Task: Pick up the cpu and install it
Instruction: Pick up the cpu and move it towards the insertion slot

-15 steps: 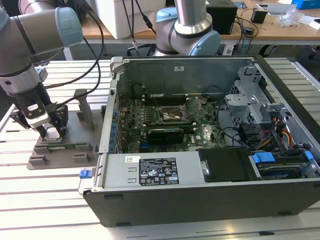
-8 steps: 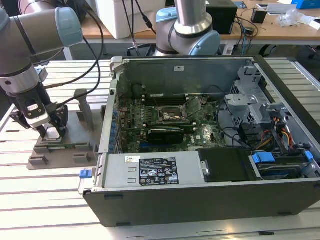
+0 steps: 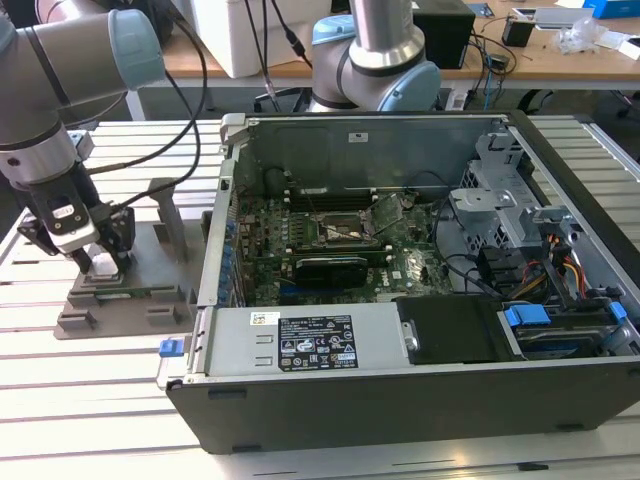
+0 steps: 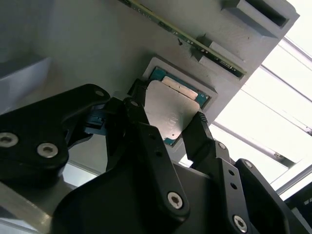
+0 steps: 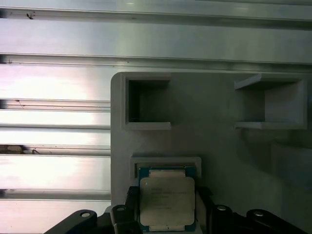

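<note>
Though lying open on its side, fills most of the slatted metal table: a black computer case, toward the exterior view's right. Holds a green motherboard on its floor, with a square socket frame near the middle and a long black expansion card just on the near side of that frame. Carries a silver cover with labels along the near wall and a tangle of cables at the right end.

Bends down at the exterior view's left, clear of the open case: a grey robot arm with pale blue joint caps. Stands at the far edge of the table, behind the case: the base of a second arm.

Lies on the table under the first arm, near the case's left wall: a grey plastic holder with upright tabs and open pockets.

Hangs low over that holder: the gripper, black fingers pointing down. Closed on the cpu, one finger against each of two opposite edges in both wrist views. Sits at a shallow square recess of the holder, silvery top up, thin green rim showing round it: the cpu again. Cannot tell whether resting on the recess floor or raised just off it.
</note>
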`<move>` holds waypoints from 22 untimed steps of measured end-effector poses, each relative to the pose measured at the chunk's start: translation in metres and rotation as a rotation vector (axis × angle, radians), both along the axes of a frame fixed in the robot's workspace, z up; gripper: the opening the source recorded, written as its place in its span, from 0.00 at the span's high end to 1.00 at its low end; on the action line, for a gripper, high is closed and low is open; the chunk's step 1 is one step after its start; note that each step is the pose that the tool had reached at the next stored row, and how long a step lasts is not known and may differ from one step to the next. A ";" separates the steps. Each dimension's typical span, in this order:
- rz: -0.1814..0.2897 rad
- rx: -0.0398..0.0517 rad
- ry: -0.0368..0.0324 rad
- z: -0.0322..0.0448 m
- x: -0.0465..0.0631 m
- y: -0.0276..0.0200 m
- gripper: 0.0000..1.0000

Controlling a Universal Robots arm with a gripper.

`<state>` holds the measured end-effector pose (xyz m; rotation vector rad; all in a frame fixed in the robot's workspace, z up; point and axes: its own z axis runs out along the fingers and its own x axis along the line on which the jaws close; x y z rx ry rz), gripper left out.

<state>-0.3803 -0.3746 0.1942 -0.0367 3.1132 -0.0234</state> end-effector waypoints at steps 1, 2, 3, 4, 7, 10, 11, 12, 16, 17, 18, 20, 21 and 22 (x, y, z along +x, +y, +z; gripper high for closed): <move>0.000 -0.0001 0.0001 0.0026 0.000 0.0000 0.46; 0.000 0.0000 0.0000 0.0051 0.000 0.0000 0.46; 0.000 0.0000 0.0000 0.0094 0.000 0.0000 0.46; 0.000 0.0000 0.0000 0.0119 0.000 0.0000 0.46; 0.000 -0.0001 0.0001 0.0250 0.000 0.0000 0.46; 0.000 -0.0001 0.0001 0.0569 0.000 0.0000 0.46; 0.000 0.0000 0.0000 0.0592 0.000 0.0000 0.46; 0.000 0.0000 0.0000 0.0611 0.000 0.0000 0.46; 0.000 0.0000 0.0000 0.0775 0.000 0.0000 0.46; 0.000 0.0000 0.0000 0.0839 0.000 0.0000 0.46; 0.000 -0.0001 0.0000 0.0868 0.000 0.0000 0.46; 0.000 -0.0001 0.0000 0.0948 0.000 0.0000 0.46; 0.000 -0.0001 0.0001 0.0994 0.000 0.0000 0.46; 0.000 0.0000 0.0000 0.1062 0.000 0.0000 0.46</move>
